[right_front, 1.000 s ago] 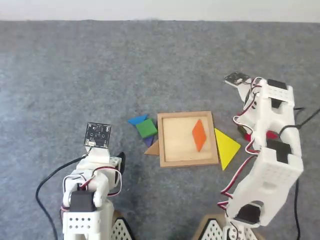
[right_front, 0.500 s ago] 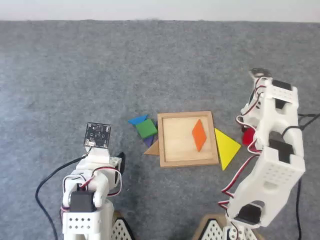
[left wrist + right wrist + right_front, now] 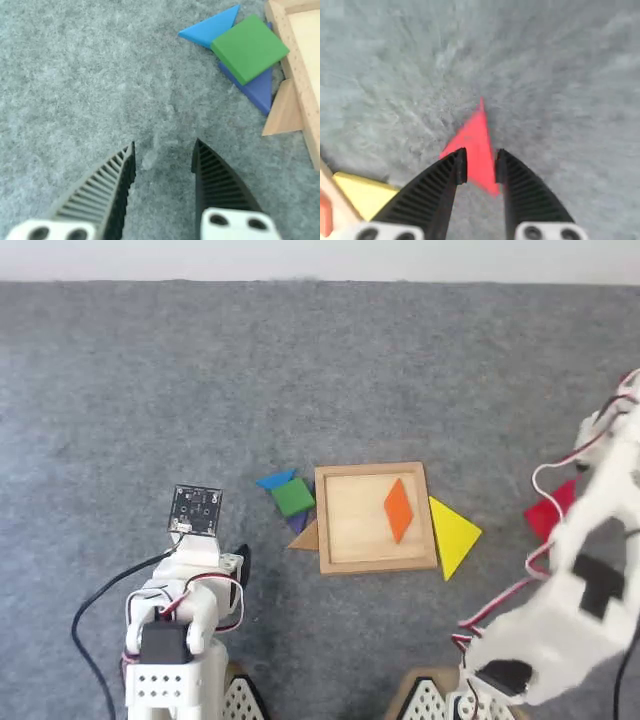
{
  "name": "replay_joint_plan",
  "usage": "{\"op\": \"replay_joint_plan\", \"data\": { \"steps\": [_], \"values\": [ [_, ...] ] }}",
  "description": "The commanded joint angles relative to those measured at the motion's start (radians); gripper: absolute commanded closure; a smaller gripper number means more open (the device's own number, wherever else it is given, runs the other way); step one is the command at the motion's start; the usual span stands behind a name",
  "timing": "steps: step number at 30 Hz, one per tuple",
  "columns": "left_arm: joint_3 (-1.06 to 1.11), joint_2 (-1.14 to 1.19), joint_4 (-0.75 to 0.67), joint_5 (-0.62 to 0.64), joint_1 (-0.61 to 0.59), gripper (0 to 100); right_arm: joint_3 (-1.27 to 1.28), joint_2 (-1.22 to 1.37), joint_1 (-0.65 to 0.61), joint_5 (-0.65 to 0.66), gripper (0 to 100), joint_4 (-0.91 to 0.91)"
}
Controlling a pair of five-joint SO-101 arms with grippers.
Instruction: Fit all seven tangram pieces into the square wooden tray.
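Orange piece alone lies in the wooden tray; six wait on the tabletop. Right claw, slightly spread, straddles the red triangle well apart from the tray; left claw hangs spread, empty.

Wooden tray, orange parallelogram inside, yellow triangle beside, red triangle apart
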Motion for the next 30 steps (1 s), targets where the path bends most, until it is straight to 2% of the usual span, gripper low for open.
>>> {"op": "replay_joint_plan", "data": {
  "steps": [1,5,8,13,15,20,25,27,30],
  "values": [
    [-0.012,-0.011,0.002,0.009,-0.003,82,0.038,-0.213,0.013,0.060,81.6,-0.004],
    [-0.012,-0.011,0.002,0.009,-0.003,82,0.259,-0.257,0.022,0.068,79.6,-0.114],
    [-0.012,-0.011,0.002,0.009,-0.003,82,0.499,-0.272,-0.030,0.055,79.7,-0.243],
    [-0.012,-0.011,0.002,0.009,-0.003,82,0.835,-0.414,-0.105,-0.106,79.7,-0.513],
    [-0.012,-0.011,0.002,0.009,-0.003,82,0.910,-0.499,-0.120,-0.114,79.7,-0.556],
    [-0.012,-0.011,0.002,0.009,-0.003,82,0.971,-0.608,-0.162,-0.057,80.6,-0.584],
    [-0.012,-0.011,0.002,0.009,-0.003,82,0.973,-0.542,-0.228,-0.054,99.3,-0.696],
    [-0.012,-0.011,0.002,0.009,-0.003,82,0.967,-0.512,-0.229,-0.055,96.9,-0.722],
    [-0.012,-0.011,0.002,0.009,-0.003,82,0.924,-0.453,-0.243,-0.029,85.2,-0.654]
  ]
}}
